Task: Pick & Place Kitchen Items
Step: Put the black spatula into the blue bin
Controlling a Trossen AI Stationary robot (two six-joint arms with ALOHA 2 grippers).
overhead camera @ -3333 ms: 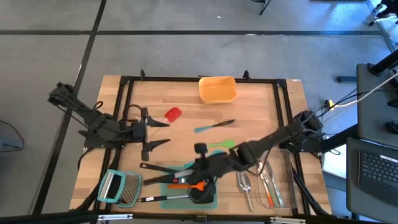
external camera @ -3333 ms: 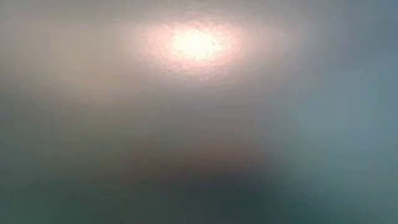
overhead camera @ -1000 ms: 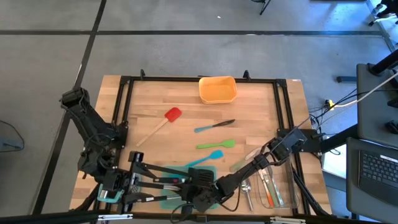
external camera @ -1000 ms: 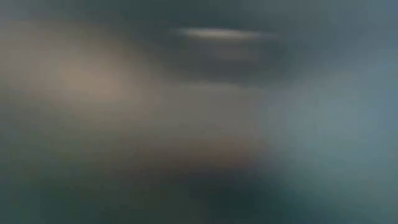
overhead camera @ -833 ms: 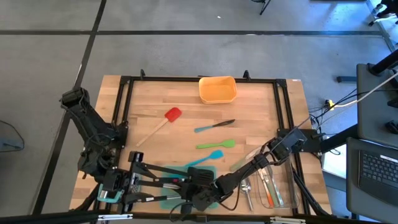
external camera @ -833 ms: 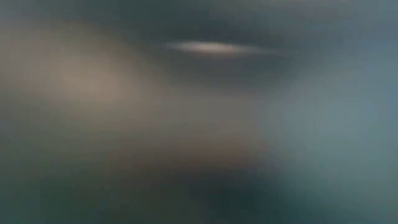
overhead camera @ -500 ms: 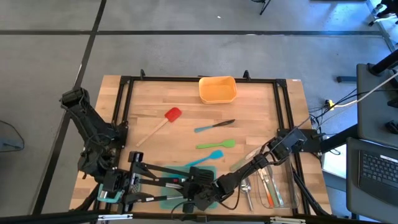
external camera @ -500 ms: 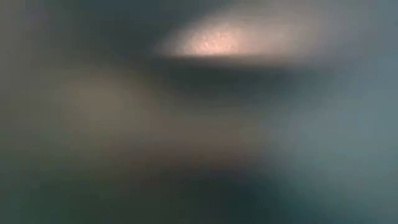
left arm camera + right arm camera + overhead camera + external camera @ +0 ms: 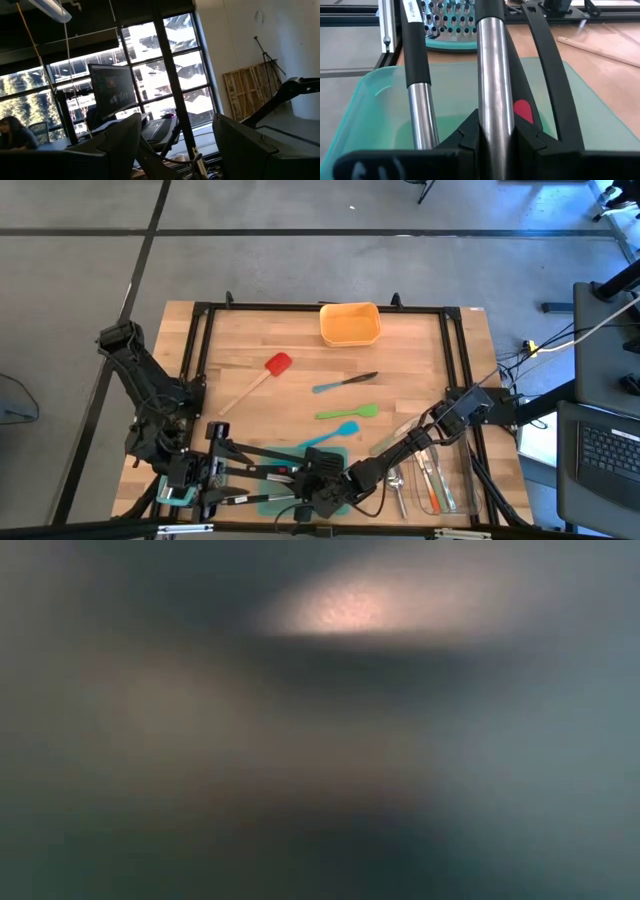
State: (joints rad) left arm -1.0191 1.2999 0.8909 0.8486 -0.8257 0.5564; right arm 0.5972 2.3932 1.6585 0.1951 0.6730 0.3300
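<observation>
High view: teal container (image 9: 335, 455) at worktop (image 9: 420, 370) front edge is loaded w/ black-handled utensils (image 9: 262, 473). Right gripper (image 9: 495, 135) is pinched on a steel-handled utensil (image 9: 492, 75) over it. Left gripper (image 9: 215, 470) fingers (image 9: 245, 145) are spread, raised beside the grater (image 9: 451, 22). Clear container (image 9: 445, 480) holds cutlery (image 9: 430, 475). Orange container (image 9: 350, 323) sits at rear. Red turner (image 9: 262, 375), teal spatula (image 9: 333, 434), green spatula (image 9: 347, 412) lie loose mid-worktop. Windows, monitor (image 9: 112, 92) are seen beyond.

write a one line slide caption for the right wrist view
Right gripper shut on a steel utensil handle over the teal container, grater beyond.
</observation>
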